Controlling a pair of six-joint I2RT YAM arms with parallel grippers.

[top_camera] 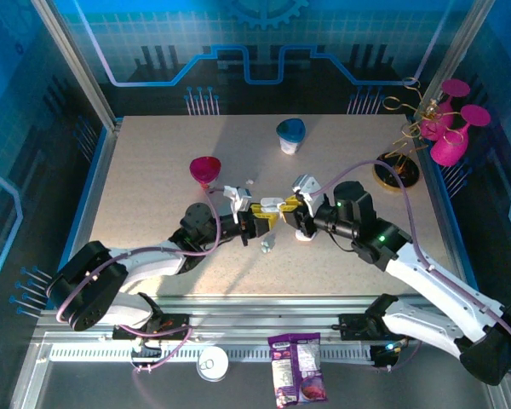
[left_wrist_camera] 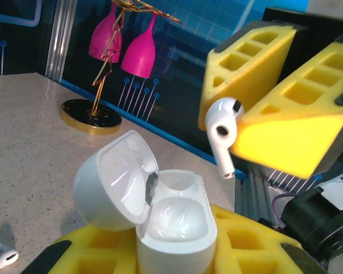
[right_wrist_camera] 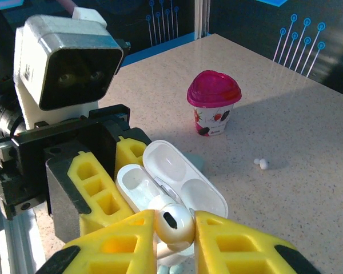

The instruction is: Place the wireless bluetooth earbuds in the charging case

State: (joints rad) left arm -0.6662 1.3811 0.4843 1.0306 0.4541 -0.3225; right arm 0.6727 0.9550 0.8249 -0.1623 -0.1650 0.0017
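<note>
Between the yellow pads of the right tool (right_wrist_camera: 175, 242), an earbud (left_wrist_camera: 222, 132) is pinched by its head, stem hanging down. It sits just above the open charging case (left_wrist_camera: 174, 220), which the left tool (left_wrist_camera: 171, 261) clamps by its body, lid swung back. The pinch is on a rounded, glossy surface, so the bud could squirt out or swivel. A skewed stem would likely catch the well's rim or twist the case in its grip. The bud is shiny white, with a dark oval grille and a short stem. Beyond, a second earbud (left_wrist_camera: 4, 255) lies loose on the counter (left_wrist_camera: 28, 142).
</note>
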